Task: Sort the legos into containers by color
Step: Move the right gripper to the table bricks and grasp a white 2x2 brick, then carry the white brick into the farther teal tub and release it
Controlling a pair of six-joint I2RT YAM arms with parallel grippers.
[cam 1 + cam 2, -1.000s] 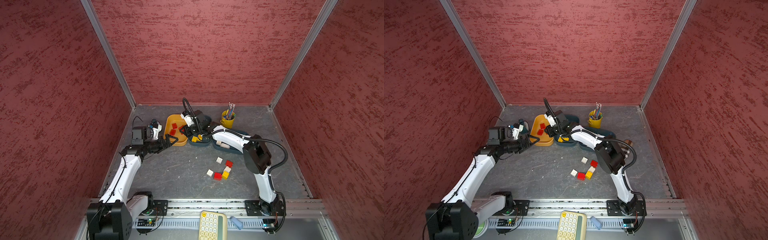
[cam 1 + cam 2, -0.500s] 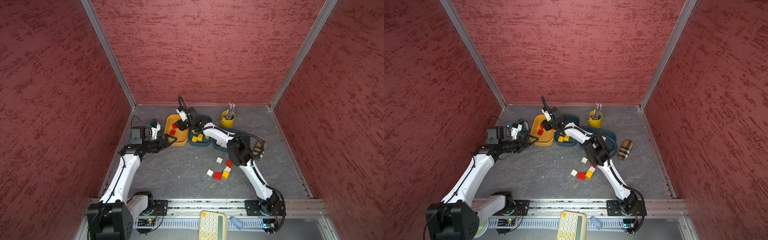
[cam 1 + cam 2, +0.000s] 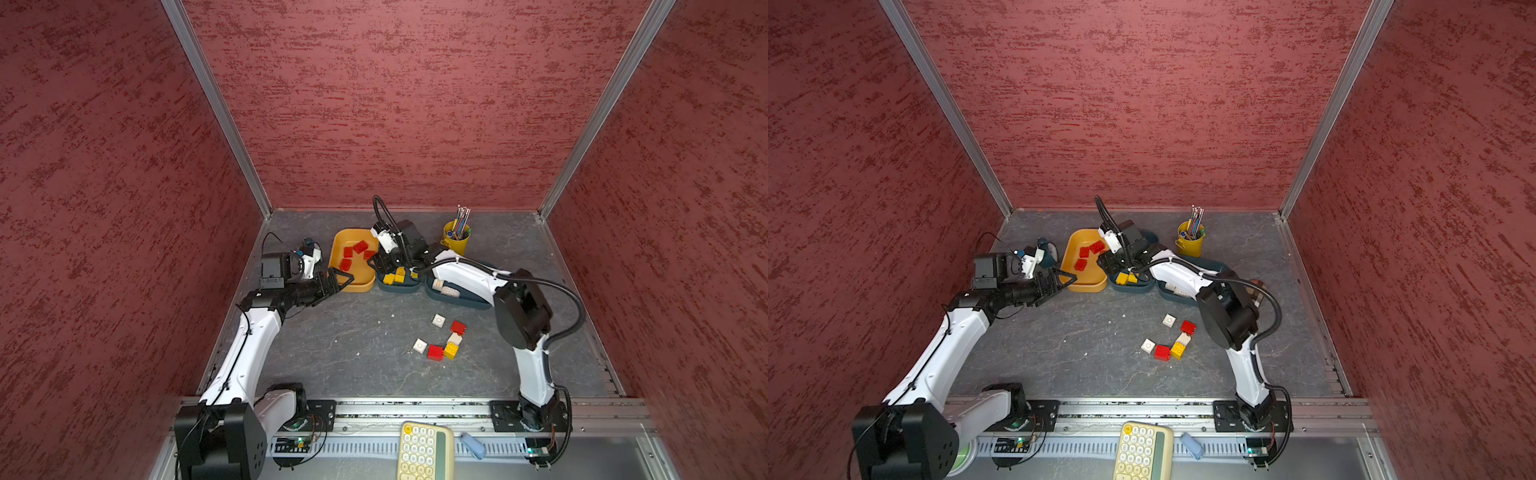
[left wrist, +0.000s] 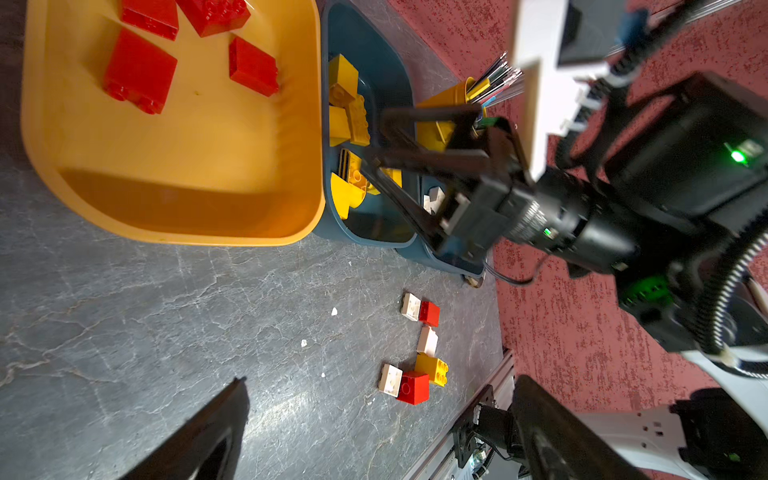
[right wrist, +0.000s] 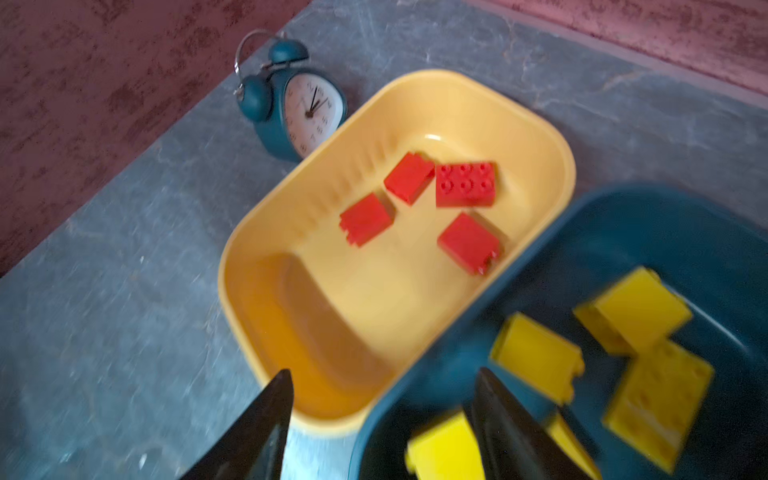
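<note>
The sorting looks well past halfway, judging by how things lie: in both top views, just above the centre of the frame, the shallow orange-yellow plastic tub holds four red studded bricks; touching it on its right, the first dark teal-blue plastic tub holds several yellow bricks; further right, the second teal-blue tub holds cream bricks; what remains is a loose cluster of six bricks on the grey stone-look floor, right of centre and well apart from the tubs: two red, one yellow, three white or cream. The right gripper hangs over the line where the orange tub meets the first teal one, jaws parted with nothing between the tips; the left gripper hovers at the orange tub's near rim, jaws spread wide and empty. The right wrist view alone shows a teal twin-bell alarm clock whole beside the orange tub, which the white left arm mostly hides from above, but it misses the loose cluster and the cream bricks; the left wrist view shows that cluster, and the right gripper over the yellow bricks.
</note>
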